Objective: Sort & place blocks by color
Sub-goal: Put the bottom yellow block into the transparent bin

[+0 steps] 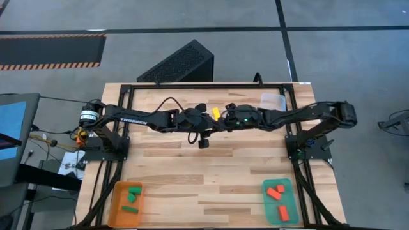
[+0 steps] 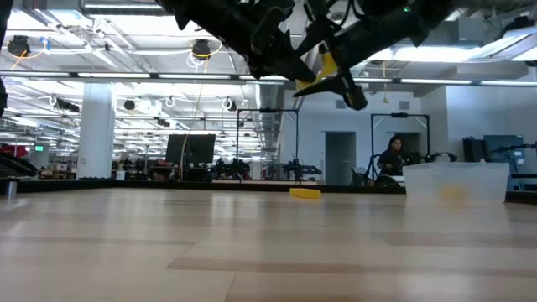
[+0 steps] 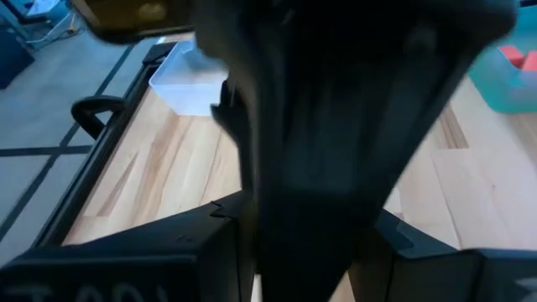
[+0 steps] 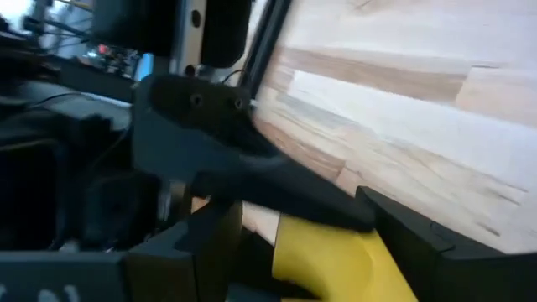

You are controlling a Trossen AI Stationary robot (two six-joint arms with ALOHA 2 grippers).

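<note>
Both arms are meeting over the far middle of the wooden table (image 1: 211,172), their grippers crowding together there: the left gripper (image 1: 206,117) and the right gripper (image 1: 223,116) are leaving almost no gap between them, with a yellow block (image 1: 216,113) sitting in that gap. The near middle of the table is lying open. An orange tray (image 1: 117,206) is occupying the near left corner and a teal tray (image 1: 289,191) the near right corner. A clear tray (image 1: 273,100) is standing at the far right, just behind the right arm. A yellow bar (image 2: 304,193) is lying on the table below the raised grippers.
</note>
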